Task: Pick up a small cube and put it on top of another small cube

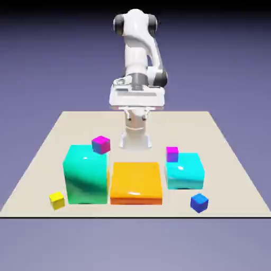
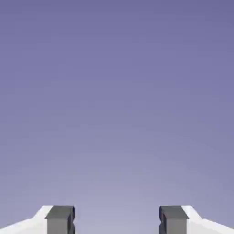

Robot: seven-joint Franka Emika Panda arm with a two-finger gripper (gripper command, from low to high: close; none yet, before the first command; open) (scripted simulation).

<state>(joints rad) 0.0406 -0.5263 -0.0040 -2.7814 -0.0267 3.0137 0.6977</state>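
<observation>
Exterior view: a white robot arm (image 1: 138, 58) rises at the far edge of a pale beige table (image 1: 227, 153), folded back on itself, with its pincer (image 1: 136, 112) held high above the table near the arm's own base. From this side its jaws are too small to read.

All the blocks lie nearer the camera than the pincer and well below it. A flat, glossy orange square block (image 1: 136, 181) sits almost straight in front of it. A tall teal block (image 1: 84, 173) stands against the orange block on the exterior view's left, and a small magenta cube (image 1: 100, 144) rests at its far top corner. A lower teal block (image 1: 184, 170) stands on the exterior view's right, with a second small magenta cube (image 1: 172, 154) at its far left corner. A small yellow cube (image 1: 57, 200) lies on the table near the front edge, left of the tall teal block.

The small solid deep-blue cube (image 1: 199, 202) lies on the table at the front right, just in front of the lower teal block, well apart from the pincer.

Hand view: only plain blue-violet backdrop fills the picture. The two grey fingertips (image 2: 60, 219) stand far apart at the bottom edge, spread wide with nothing between them.
</observation>
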